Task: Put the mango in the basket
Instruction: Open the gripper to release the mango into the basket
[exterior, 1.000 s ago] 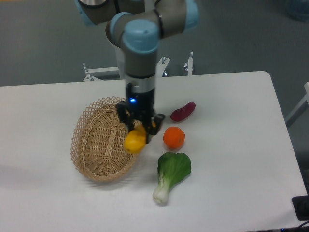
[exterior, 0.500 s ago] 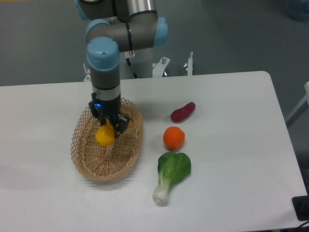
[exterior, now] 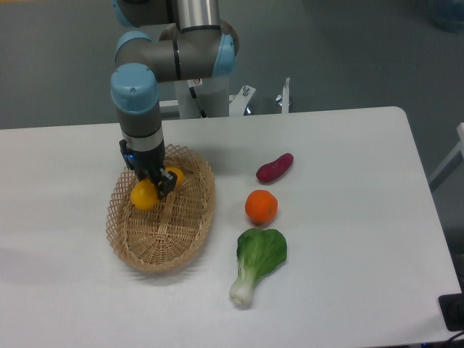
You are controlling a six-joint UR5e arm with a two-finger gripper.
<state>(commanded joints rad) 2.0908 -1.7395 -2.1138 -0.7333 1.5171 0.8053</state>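
The claw (exterior: 154,183) is clamped on the mango (exterior: 148,193), with the dark fingers gripping the fruit from above and the yellow-orange body showing on both sides of them. The mango is positioned over the upper left part of the basket (exterior: 190,230), inside the lattice rim. Whether the fruit rests on the woven floor or hangs just above it cannot be determined from this view.

Task status, as judged: transport to the basket is complete. Remaining steps are to lower the fruit if it is not seated, open the claw, and withdraw the arm upward.

Other items lie on the surface (exterior: 348,217) to the right of the basket, apart from it: a purple sweet potato (exterior: 275,167) farthest back, an orange (exterior: 261,206) in front of it, and a leafy green vegetable (exterior: 257,262) nearest the camera. None of these obstructs the release. The only nearby structure is the basket rim beside the claw, which a vertical exit should avoid.
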